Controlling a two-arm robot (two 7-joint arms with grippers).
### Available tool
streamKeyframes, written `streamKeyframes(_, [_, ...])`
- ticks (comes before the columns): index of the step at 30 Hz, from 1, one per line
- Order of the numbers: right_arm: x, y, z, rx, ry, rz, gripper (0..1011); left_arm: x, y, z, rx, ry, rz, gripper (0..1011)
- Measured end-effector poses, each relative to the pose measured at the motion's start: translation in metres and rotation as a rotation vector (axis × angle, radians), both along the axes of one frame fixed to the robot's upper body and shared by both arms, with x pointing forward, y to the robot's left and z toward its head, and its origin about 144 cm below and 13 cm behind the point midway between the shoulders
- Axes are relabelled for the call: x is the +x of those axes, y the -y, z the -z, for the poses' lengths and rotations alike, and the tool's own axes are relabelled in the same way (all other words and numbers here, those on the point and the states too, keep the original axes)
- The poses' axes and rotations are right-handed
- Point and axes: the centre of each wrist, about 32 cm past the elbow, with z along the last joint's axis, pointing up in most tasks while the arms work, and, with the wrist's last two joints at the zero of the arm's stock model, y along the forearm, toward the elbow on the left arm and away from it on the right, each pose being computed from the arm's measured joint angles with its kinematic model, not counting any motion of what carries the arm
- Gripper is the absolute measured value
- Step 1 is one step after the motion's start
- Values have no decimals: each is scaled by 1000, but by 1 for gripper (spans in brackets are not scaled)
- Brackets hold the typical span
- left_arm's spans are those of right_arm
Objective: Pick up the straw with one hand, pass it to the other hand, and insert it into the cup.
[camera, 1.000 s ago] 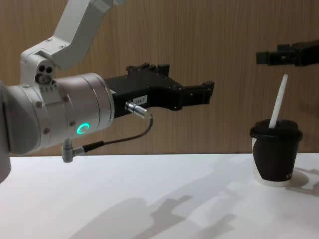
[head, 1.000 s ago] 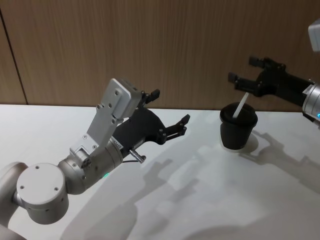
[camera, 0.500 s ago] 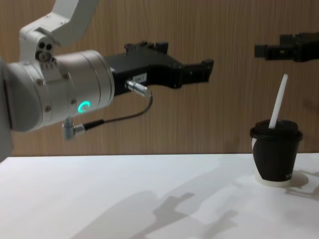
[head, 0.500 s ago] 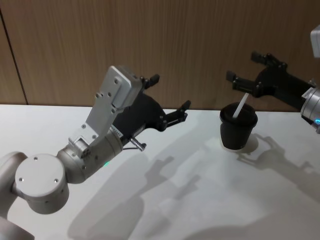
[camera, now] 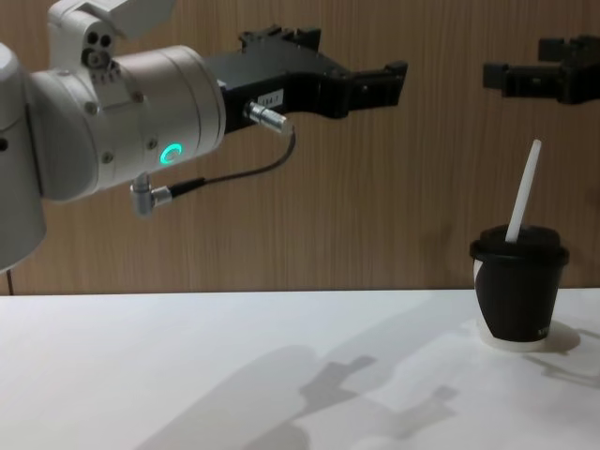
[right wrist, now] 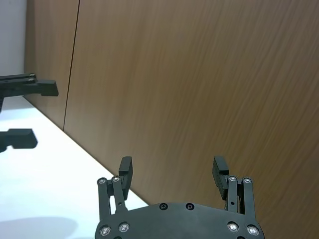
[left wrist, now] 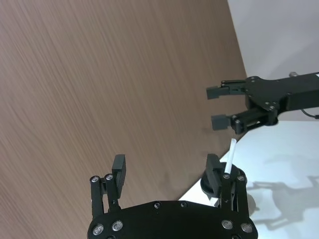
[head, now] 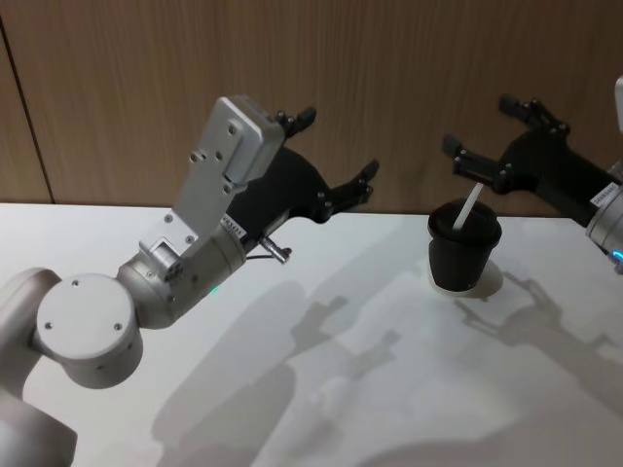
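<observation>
Head cam looks down, chest cam low & level; both share cup w/ straw.

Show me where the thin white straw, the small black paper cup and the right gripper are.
thin white straw (camera: pixel 521 192), chest view, middle of its shaft above the lid.
small black paper cup (camera: pixel 517 298), chest view, its side wall.
right gripper (head: pixel 490 138), head view, gap between its open fingertips.
</observation>
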Motion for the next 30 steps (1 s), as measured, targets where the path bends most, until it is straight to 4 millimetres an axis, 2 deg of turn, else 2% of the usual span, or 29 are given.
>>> streamKeyframes(12, [-14,-5,1,0,17,2,1001,6,5,-3,-1,33,-16,1003])
streamKeyframes(30, [-18,-7,-1,-15,18,-2,1001,11,5,1,4,41,-39,1003])
